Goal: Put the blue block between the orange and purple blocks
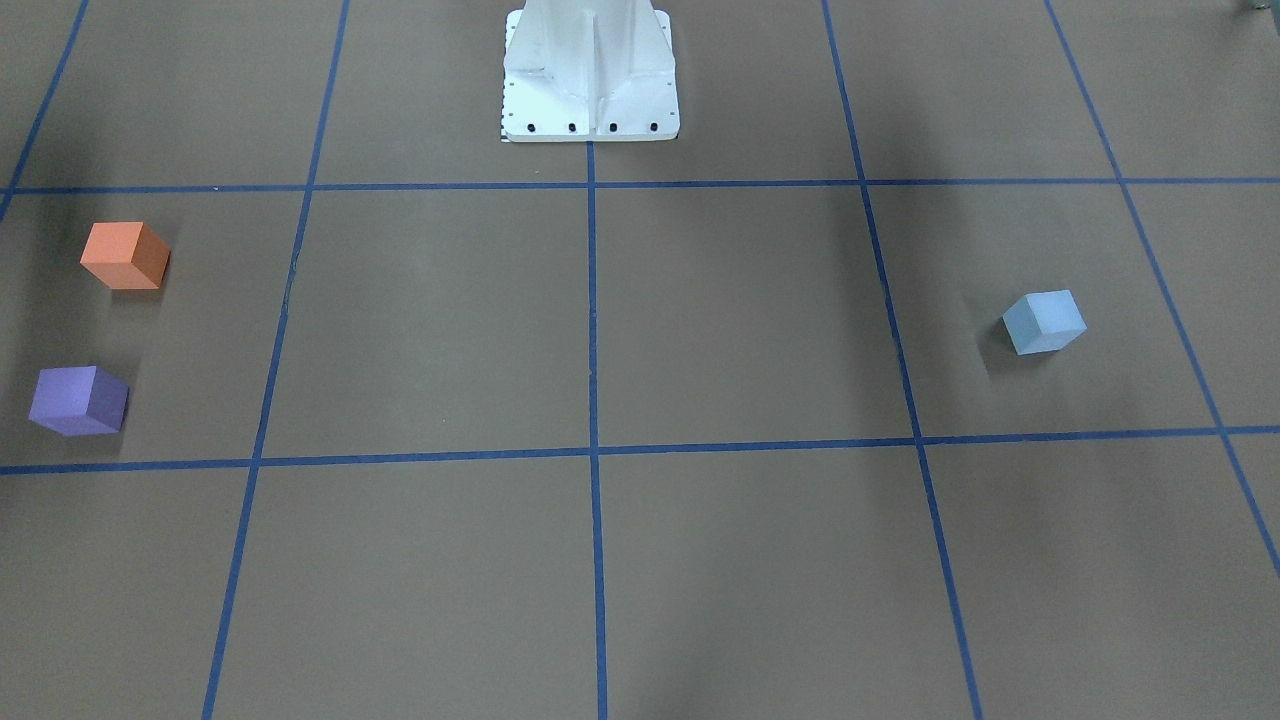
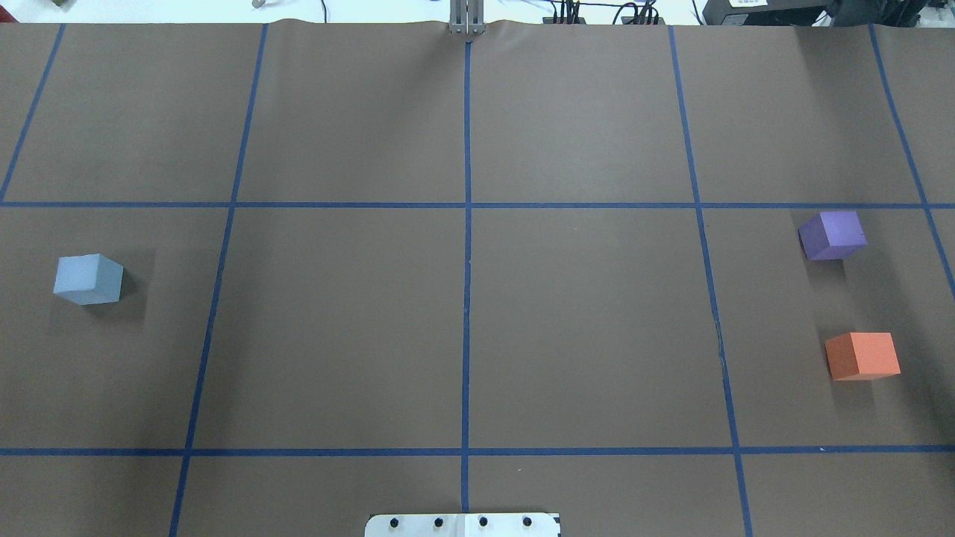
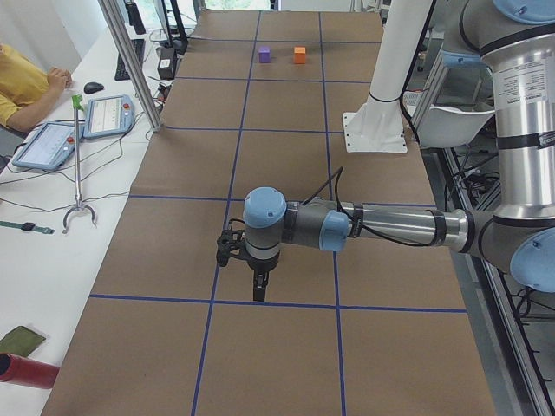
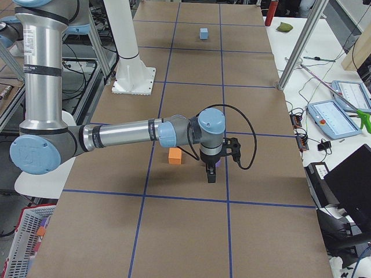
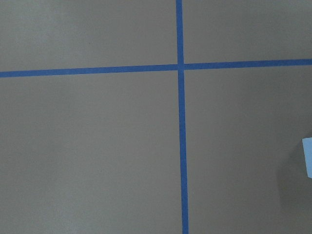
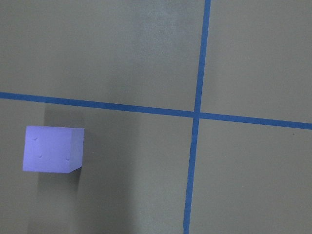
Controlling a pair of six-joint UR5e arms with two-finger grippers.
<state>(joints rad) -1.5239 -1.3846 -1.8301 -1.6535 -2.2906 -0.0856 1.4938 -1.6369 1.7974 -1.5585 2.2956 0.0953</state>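
Note:
The light blue block (image 1: pixel 1045 322) sits alone on the brown table, at the left in the overhead view (image 2: pixel 88 279); only its edge shows in the left wrist view (image 5: pixel 308 156). The orange block (image 2: pixel 862 356) and the purple block (image 2: pixel 833 235) sit apart at the right, with a gap between them. My left gripper (image 3: pixel 258 293) hangs above the table, and the blue block is hidden in that view. My right gripper (image 4: pixel 211 174) hangs close to the orange block (image 4: pixel 175 155) and the purple block (image 6: pixel 52 149). I cannot tell whether either gripper is open or shut.
Blue tape lines (image 2: pixel 467 298) divide the brown table into squares. The white robot base (image 1: pixel 590 75) stands at the table's middle edge. Tablets (image 3: pixel 108 114) and an aluminium post (image 3: pixel 130 65) stand on the white bench beside the table, where a person sits.

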